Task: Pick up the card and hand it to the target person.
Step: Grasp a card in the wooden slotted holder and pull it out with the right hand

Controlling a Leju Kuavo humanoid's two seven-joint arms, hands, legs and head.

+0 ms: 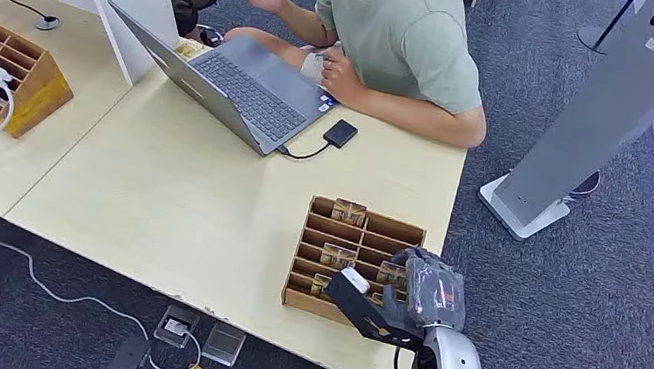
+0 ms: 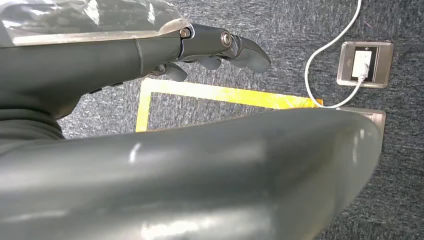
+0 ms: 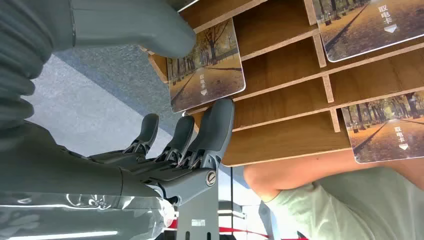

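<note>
Right hand: the right hand [image 1: 426, 288] sits at the near right corner of the wooden card rack [image 1: 352, 262], at the tabletop [image 1: 188, 201] edge. In the right wrist view the thumb [image 3: 135, 27] lies on one face of a card [image 3: 207, 65] and the dark fingers [image 3: 215, 125] reach up at its other side; whether they actually pinch it I cannot tell.
Card: it stands in an end compartment of the rack, printed with an autumn tree avenue.
Other cards: more of the same print stand in neighbouring compartments [image 3: 375, 20].
Left hand: the left hand [image 2: 210, 50] hangs over grey carpet, fingers loosely curled, holding nothing.
Person: a person in a green shirt [image 1: 401, 30] sits at the far side of the tabletop, behind an open laptop [image 1: 238, 88].
Second rack: another wooden rack [image 1: 12, 73] stands at the far left.
</note>
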